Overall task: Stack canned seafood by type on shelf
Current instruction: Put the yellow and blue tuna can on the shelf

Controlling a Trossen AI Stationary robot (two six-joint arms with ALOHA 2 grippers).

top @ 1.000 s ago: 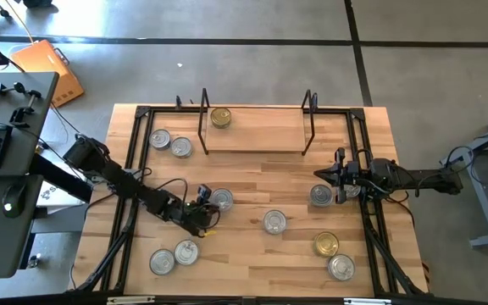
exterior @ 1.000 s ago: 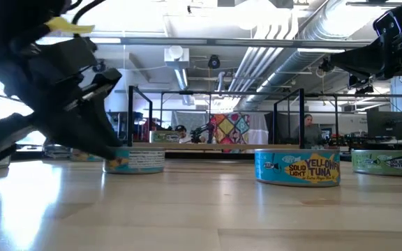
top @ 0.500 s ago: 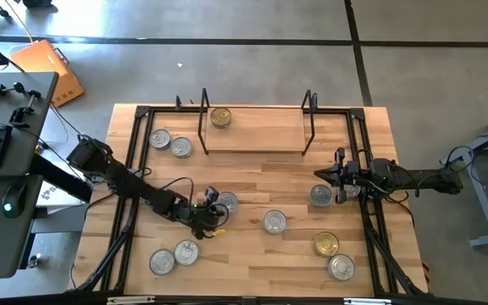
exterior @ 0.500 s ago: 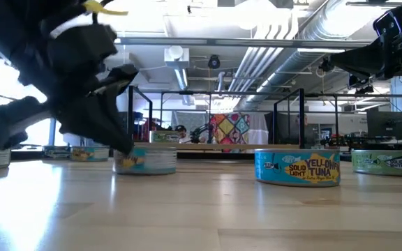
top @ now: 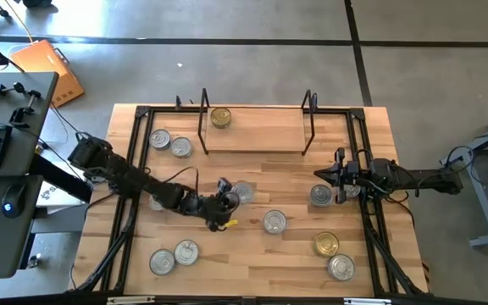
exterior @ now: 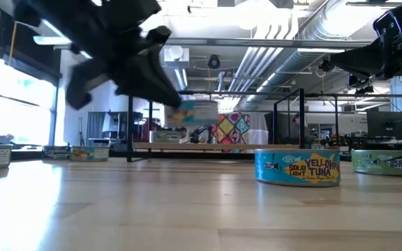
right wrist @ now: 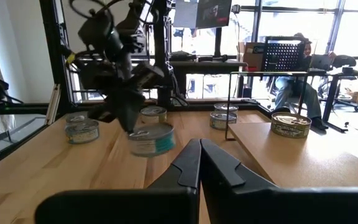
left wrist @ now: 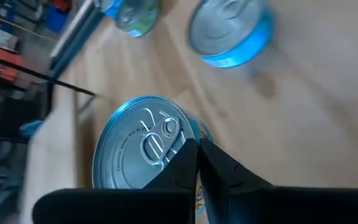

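while the right gripper (top: 333, 185) waits closed, the left gripper (top: 229, 196) grips 1 lifted can (top: 242, 192).

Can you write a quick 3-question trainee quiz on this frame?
1. True or false: the left gripper holds a can clear of the table.
2. How many cans stand on the shelf? A) none B) one C) three
3. Fill in: the can on the shelf has a ____ lid.

Key: 1 true, the low view shows it in the air. 2 B. 3 gold. The right gripper waits at the table's right side, above another can.
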